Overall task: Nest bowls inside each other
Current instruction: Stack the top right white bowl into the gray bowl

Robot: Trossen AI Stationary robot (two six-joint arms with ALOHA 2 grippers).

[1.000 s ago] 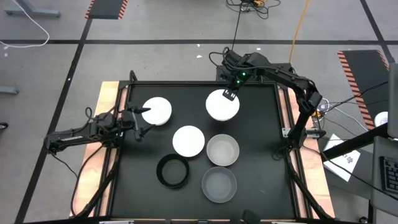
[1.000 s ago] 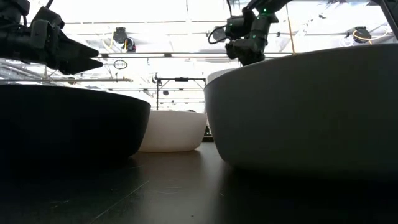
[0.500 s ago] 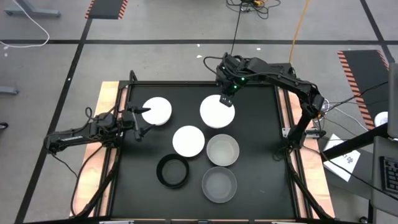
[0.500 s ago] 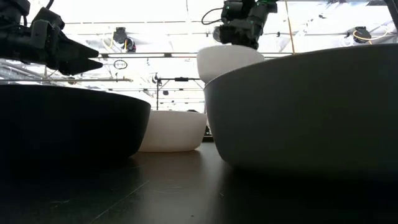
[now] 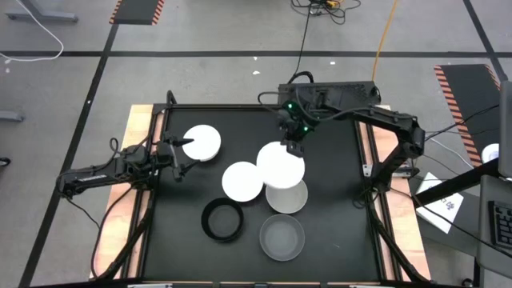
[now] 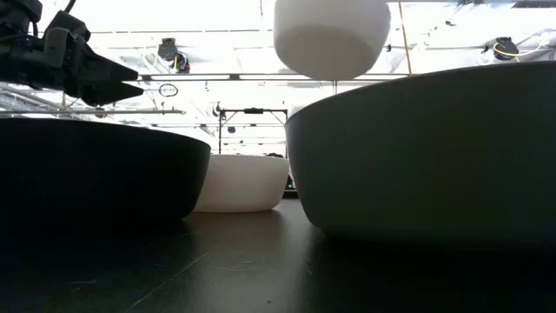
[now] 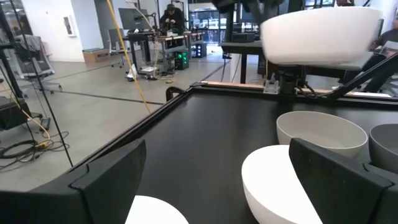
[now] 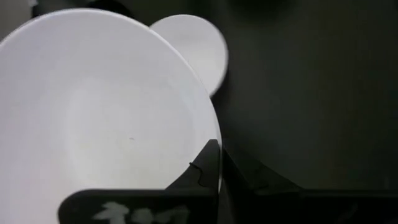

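My right gripper (image 5: 294,146) is shut on a white bowl (image 5: 280,164) and holds it high above the table, partly over a translucent grey bowl (image 5: 290,200). Standing on the black table are a white bowl (image 5: 242,182) at the centre, another white bowl (image 5: 204,143) at the left, a black bowl (image 5: 222,220) and a second grey bowl (image 5: 281,238) near the front. My left gripper (image 5: 184,156) waits open and level at the left, beside and above the left white bowl, touching nothing. My right gripper pinches the held bowl's rim (image 8: 214,146) on its far right side, one finger (image 8: 204,168) inside the bowl and the other outside. The fingers slant down from the far right. The bowl hangs upright, lifted clear (image 6: 332,35) of the table and the other bowls.
A raised frame (image 5: 364,152) borders the black table top. Bare table lies along the far side (image 5: 240,120) and the right side (image 5: 336,208). The room beyond holds desks, cables and a person far off (image 7: 169,15).
My right gripper has lifted the white bowl off the far part of the table and carried it up and toward the near edge, a little leftward. The bowl now hangs partly over the grey bowl. The wrist has turned as it moved.
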